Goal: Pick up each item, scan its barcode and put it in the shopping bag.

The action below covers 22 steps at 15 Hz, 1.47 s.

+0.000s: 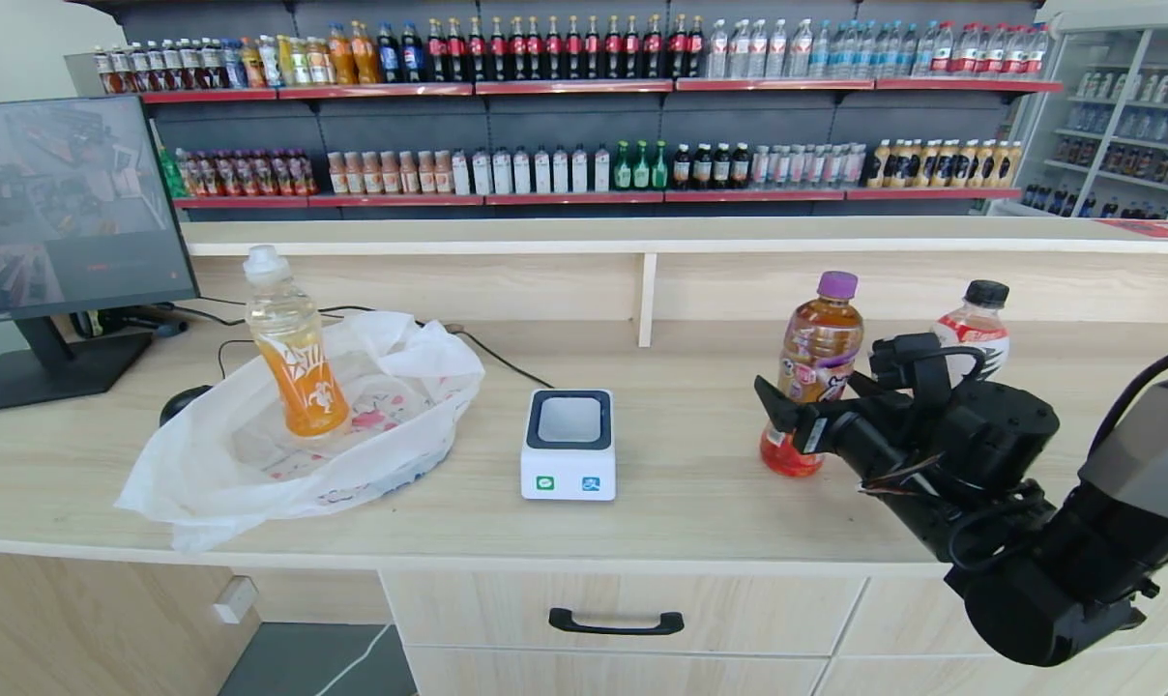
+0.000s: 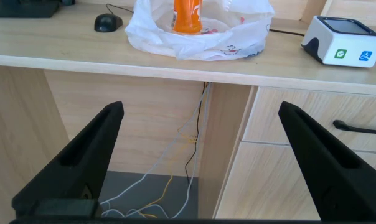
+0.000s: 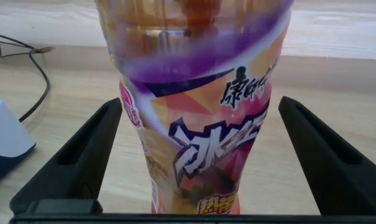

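Note:
A purple-capped tea bottle point(image 1: 816, 372) stands upright on the wooden counter point(image 1: 681, 522) at the right. My right gripper point(image 1: 823, 379) is open around its lower half. In the right wrist view the bottle point(image 3: 194, 124) sits between the two fingers point(image 3: 82, 155) with a gap on each side. The white shopping bag point(image 1: 255, 464) lies open at the left with an orange drink bottle point(image 1: 294, 348) upright inside it. The white barcode scanner point(image 1: 568, 443) sits between bag and tea bottle. My left gripper point(image 2: 200, 162) hangs open and empty below the counter's front edge.
A black-capped bottle with a red label point(image 1: 976, 333) stands to the right of the tea bottle. A monitor point(image 1: 62, 213) and a black mouse point(image 1: 183, 401) are at the far left, with cables running behind the bag. A raised ledge point(image 1: 642, 237) borders the counter's back.

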### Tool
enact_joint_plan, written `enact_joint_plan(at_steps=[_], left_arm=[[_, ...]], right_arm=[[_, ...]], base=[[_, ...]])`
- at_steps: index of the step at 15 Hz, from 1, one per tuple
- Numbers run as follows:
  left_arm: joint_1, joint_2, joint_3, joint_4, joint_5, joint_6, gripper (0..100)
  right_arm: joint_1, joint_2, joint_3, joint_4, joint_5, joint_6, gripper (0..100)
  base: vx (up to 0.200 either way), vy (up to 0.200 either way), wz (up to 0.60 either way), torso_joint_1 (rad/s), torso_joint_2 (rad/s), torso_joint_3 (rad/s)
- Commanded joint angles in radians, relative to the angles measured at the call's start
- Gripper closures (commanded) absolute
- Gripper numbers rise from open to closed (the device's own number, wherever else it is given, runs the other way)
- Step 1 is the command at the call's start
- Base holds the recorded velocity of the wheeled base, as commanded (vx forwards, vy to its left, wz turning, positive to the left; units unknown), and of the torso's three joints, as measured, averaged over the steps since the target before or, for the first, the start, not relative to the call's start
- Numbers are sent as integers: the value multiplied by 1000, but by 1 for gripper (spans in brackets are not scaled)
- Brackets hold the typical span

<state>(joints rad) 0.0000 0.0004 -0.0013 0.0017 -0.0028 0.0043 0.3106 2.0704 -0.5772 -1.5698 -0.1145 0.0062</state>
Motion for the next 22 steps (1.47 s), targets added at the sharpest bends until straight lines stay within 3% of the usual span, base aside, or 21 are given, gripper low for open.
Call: enact_joint_plan(at_steps=[1, 12, 13, 22], left_arm=[[0, 0, 0, 0, 0, -1, 0], [0, 0, 0, 0, 0, -1, 0], [0, 0, 0, 0, 0, 0, 0], [0, 0, 0, 0, 0, 0, 0]], right_arm=[[1, 23, -13, -1, 1, 0, 0], [1, 73, -81, -1, -1, 1, 0], [-1, 73, -81, -1, -1, 1, 100], [-18, 69, -92, -1, -1, 3, 100]], base=[[0, 0, 0, 0, 0, 0], [0, 0, 0, 0, 0, 0], [0, 0, 0, 0, 0, 0], [0, 0, 0, 0, 0, 0]])
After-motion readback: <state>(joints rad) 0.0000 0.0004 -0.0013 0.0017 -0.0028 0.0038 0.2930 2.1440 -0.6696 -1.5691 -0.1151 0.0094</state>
